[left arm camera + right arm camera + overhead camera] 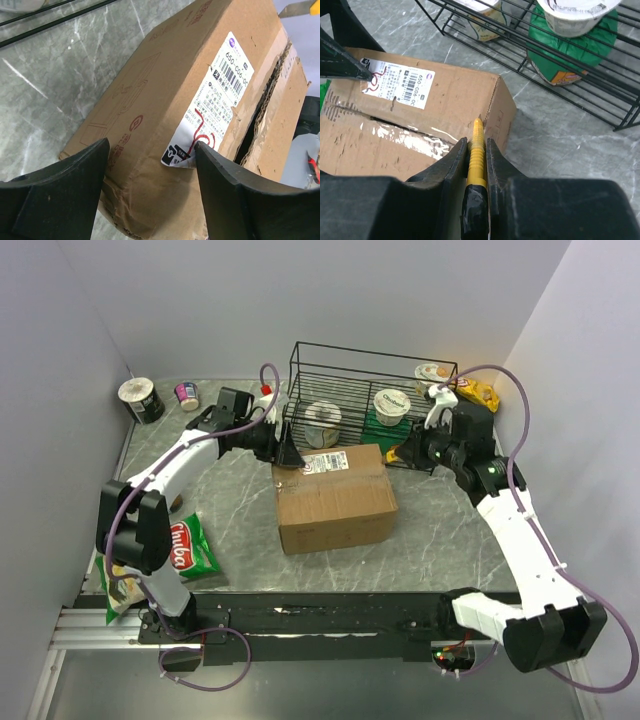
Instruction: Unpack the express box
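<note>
Brown cardboard express box (335,498) sits mid-frame on the marble tabletop (440,540), just below the black wire basket (370,345). Left gripper (290,455) has its jaws wide at the box's upper-left corner. Right gripper (475,142) jaws pinch a yellow cutter (478,131) near the upper-right corner.

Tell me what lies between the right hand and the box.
A yellow tool, gripped in the right hand, pointing at the box; nothing else. The right wrist view shows it.
</note>
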Robot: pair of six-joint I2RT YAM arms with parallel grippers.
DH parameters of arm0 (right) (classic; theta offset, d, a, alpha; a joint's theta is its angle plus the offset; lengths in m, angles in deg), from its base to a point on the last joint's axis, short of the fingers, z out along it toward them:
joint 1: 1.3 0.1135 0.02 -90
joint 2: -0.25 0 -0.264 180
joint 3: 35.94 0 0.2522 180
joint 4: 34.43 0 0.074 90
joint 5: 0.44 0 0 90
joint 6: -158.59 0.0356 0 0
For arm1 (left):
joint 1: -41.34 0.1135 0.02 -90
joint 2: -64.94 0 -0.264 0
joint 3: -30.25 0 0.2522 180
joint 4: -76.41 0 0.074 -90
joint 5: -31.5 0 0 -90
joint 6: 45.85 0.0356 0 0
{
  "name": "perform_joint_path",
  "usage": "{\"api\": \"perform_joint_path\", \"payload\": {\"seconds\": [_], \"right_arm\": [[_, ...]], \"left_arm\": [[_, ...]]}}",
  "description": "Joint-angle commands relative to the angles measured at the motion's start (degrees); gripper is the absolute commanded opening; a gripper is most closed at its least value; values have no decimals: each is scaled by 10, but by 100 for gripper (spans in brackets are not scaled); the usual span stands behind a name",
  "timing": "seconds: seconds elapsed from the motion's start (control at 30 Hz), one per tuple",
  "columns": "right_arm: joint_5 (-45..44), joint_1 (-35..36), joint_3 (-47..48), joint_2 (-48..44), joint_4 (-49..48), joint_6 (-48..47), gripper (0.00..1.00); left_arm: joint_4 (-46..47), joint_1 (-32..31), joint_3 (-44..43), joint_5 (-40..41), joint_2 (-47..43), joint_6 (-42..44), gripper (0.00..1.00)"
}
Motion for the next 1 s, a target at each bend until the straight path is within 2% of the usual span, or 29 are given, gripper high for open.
{"api": "perform_joint_path", "payload": {"seconds": [0.0, 0.07, 0.23, 0.37, 0.77, 0.97], "right_arm": [[12, 26, 37, 39, 6, -6, 0], [8, 29, 47, 54, 4, -10, 0], [8, 37, 53, 71, -6, -12, 0], [0, 45, 53, 76, -10, -9, 0], [-90, 102, 11, 24, 34, 30, 0], [-86, 108, -5, 3, 47, 25, 0]], "left_arm": [[-54, 18, 43, 96, -17, 35, 36], [-58, 29, 52, 96, -25, 35, 26], [-64, 59, 69, 80, -45, 42, 15], [-57, 59, 77, 61, -49, 27, 1], [-36, 67, 95, 61, -40, -28, 1], [-33, 71, 98, 63, -39, -33, 1]]}}
